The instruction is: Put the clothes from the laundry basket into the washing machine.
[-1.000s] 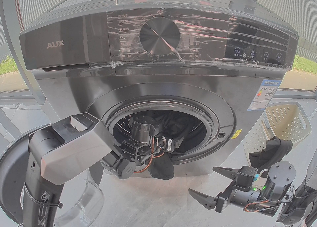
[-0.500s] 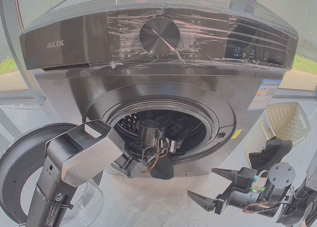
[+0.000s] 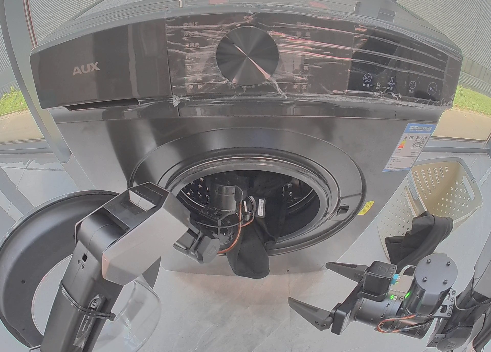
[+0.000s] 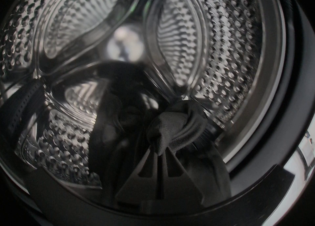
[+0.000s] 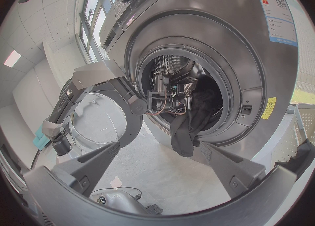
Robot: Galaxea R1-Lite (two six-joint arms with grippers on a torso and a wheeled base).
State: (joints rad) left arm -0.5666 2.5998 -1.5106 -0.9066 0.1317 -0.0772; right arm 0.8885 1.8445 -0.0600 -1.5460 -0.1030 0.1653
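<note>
1. The left tool (image 4: 160, 152) is shown inside the drum (image 4: 229, 39) of the washing machine (image 3: 245, 128), its fingers pressed together on a bunched fold of a black garment (image 4: 177, 128).
2. The garment is draped from this tool over the lower rim of the opening, and its loose end is hung outside, down the machine's front.
3. The right tool (image 3: 311, 284) is held low before the machine, to the right of the opening, with its fingers spread apart.
4. The laundry basket (image 3: 450, 184) is placed beside the machine's right side, and dark clothes (image 3: 422, 238) are draped over its near rim.
5. The door (image 3: 23, 245) is swung open at the left.
</note>
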